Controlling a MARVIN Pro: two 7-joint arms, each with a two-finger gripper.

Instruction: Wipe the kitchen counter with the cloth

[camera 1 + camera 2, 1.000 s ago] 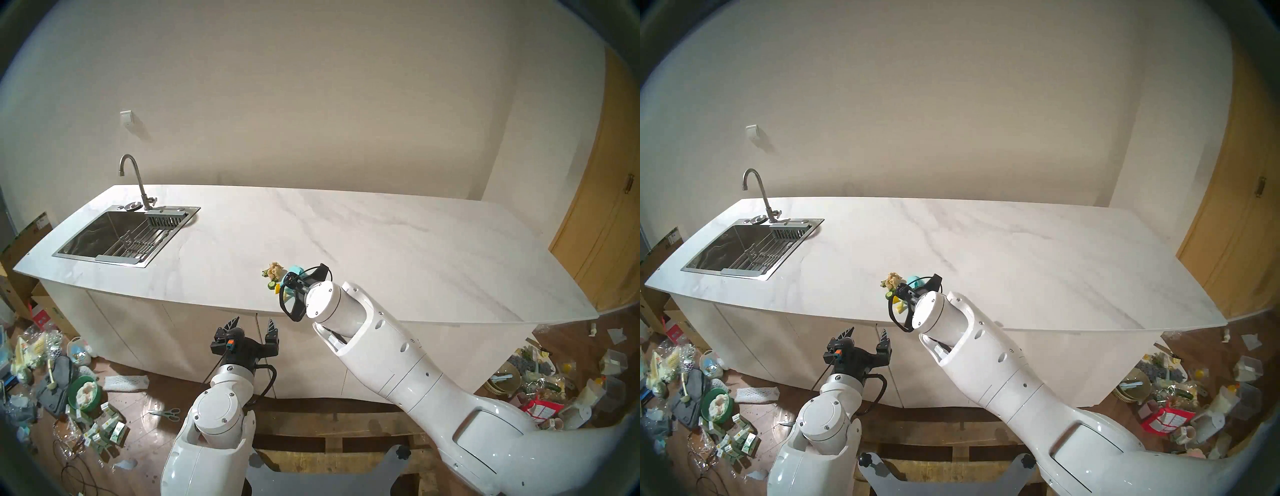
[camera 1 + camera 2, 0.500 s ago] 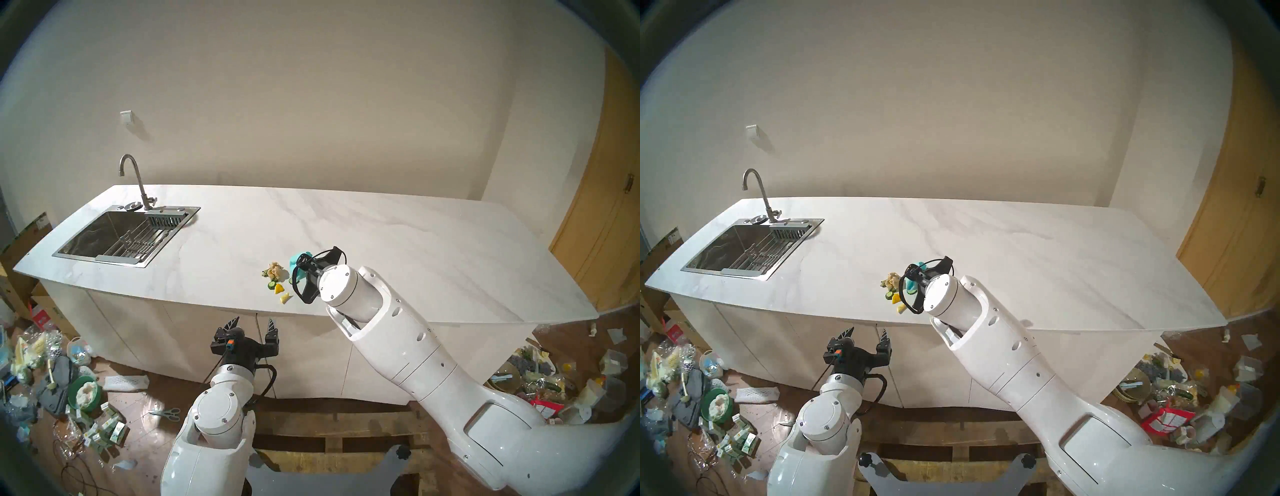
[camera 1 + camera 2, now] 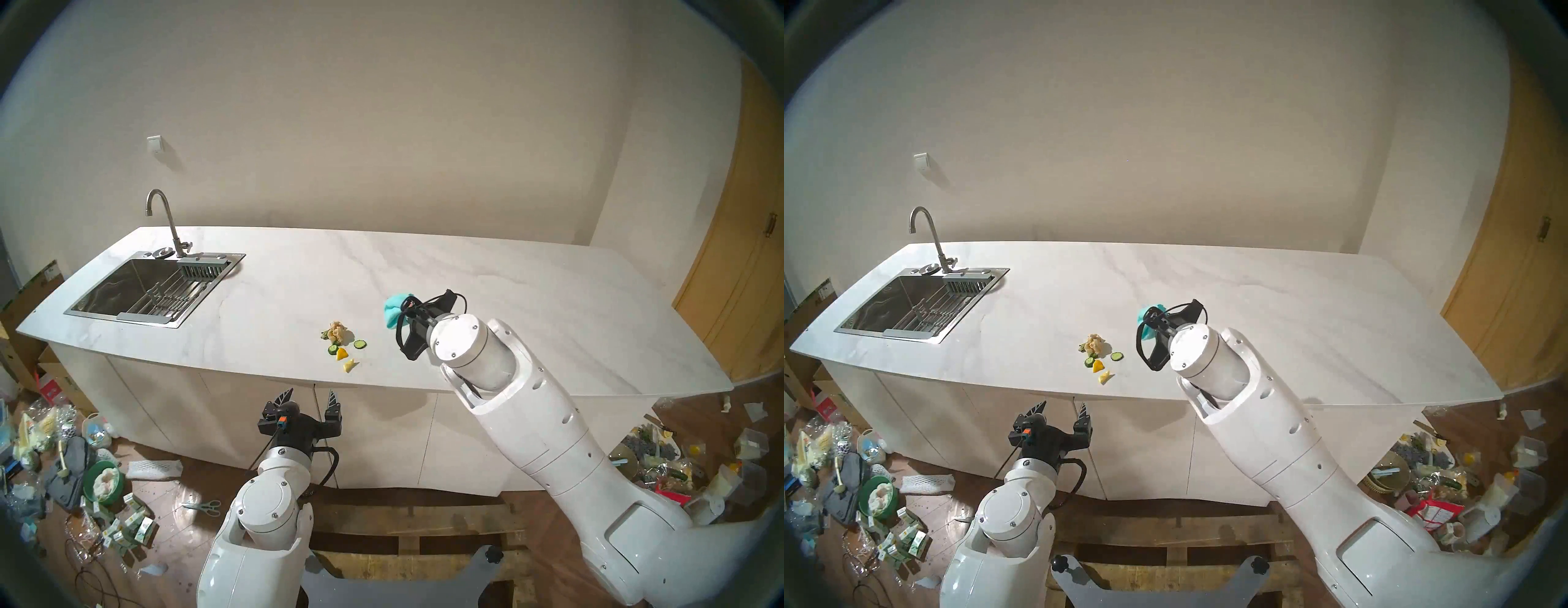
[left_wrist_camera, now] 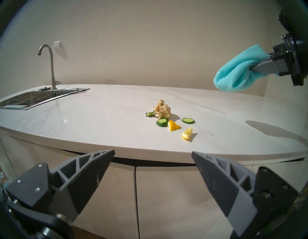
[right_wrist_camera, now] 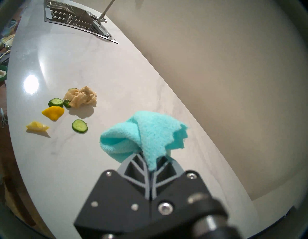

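Note:
The turquoise cloth (image 3: pixel 393 311) (image 5: pixel 146 133) hangs bunched from my right gripper (image 3: pixel 406 313) (image 5: pixel 150 160), which is shut on it. In the left wrist view the cloth (image 4: pixel 236 73) is clear of the white marble-look kitchen counter (image 3: pixel 509 297) (image 4: pixel 83 116), held above it to the right of a small heap of scraps. My left gripper (image 3: pixel 309 395) (image 4: pixel 153 151) is open and empty, low in front of the cabinet fronts, below the counter's front edge.
Near the counter's front edge lie a beige paper wad (image 3: pixel 337 331) (image 5: pixel 81 98), cucumber slices (image 3: pixel 359 344) and lemon pieces (image 3: pixel 342 354). The steel sink (image 3: pixel 140 293) and faucet (image 3: pixel 163 220) are at the far left. Clutter covers the floor on both sides (image 3: pixel 85 467).
My right arm has carried the cloth rightward and farther back, away from the scraps, uncovering a cucumber slice and the lemon pieces. The left arm has not moved.

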